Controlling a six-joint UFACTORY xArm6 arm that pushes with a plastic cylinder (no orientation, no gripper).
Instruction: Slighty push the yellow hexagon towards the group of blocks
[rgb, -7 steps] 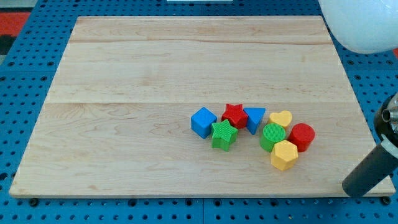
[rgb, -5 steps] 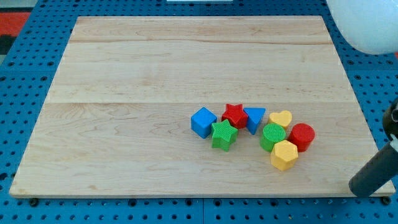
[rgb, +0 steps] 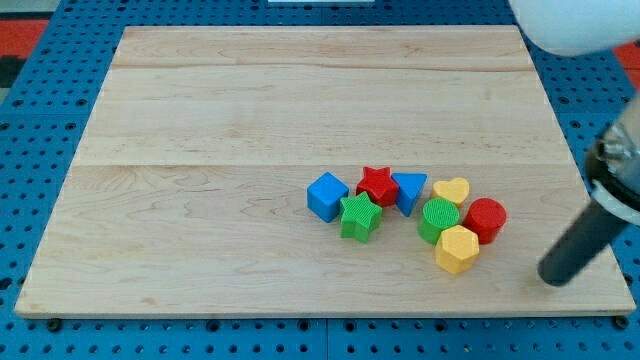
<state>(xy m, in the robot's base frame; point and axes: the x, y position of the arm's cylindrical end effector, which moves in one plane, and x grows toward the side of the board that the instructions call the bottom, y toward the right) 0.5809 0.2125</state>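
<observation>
The yellow hexagon (rgb: 457, 248) lies at the lower right of the wooden board (rgb: 200, 150), touching the green cylinder (rgb: 439, 219) and the red cylinder (rgb: 485, 219). The yellow heart (rgb: 451, 190) sits just above them. To the left lie the blue triangle (rgb: 408, 189), red star (rgb: 378, 185), green star (rgb: 360, 217) and blue cube (rgb: 327, 195). My tip (rgb: 555, 275) rests on the board to the right of the yellow hexagon, slightly lower, with a clear gap between them.
The board lies on a blue pegboard table (rgb: 40, 150). A white rounded object (rgb: 570, 25) hangs at the view's top right. The board's right edge runs just right of my tip.
My tip has moved left and slightly up, from the board's lower right corner toward the yellow hexagon. The blocks have not moved.
</observation>
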